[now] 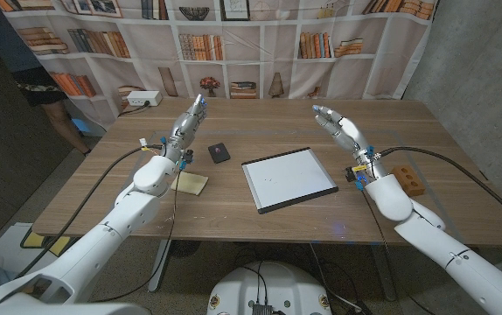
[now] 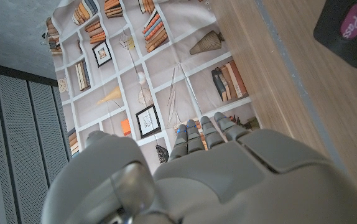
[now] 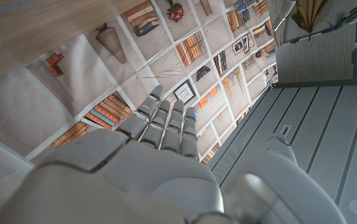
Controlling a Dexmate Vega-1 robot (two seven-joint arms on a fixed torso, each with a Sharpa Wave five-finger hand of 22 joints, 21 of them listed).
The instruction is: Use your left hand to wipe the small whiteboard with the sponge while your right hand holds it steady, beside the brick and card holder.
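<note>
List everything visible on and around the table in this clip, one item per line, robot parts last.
whiteboard: one, white with a dark frame, table centre.
sponge: one, pale yellow, left of the whiteboard, beside the left arm.
card holder: one, black, behind the sponge; pink label in the left wrist view.
brick: one, orange-brown, by the right edge, partly behind the right arm.
white box: one, far left corner.
table: one, wooden.
bookshelf backdrop: one, printed, behind the table.
person: one, partly visible at far left.
left hand: one, grey, raised, fingers extended, empty.
right hand: one, grey, raised, fingers extended, empty.

Wooden table (image 1: 146, 210) with whiteboard (image 1: 289, 178), sponge (image 1: 190, 183), brick (image 1: 407, 180), card holder (image 1: 219, 152).
</note>
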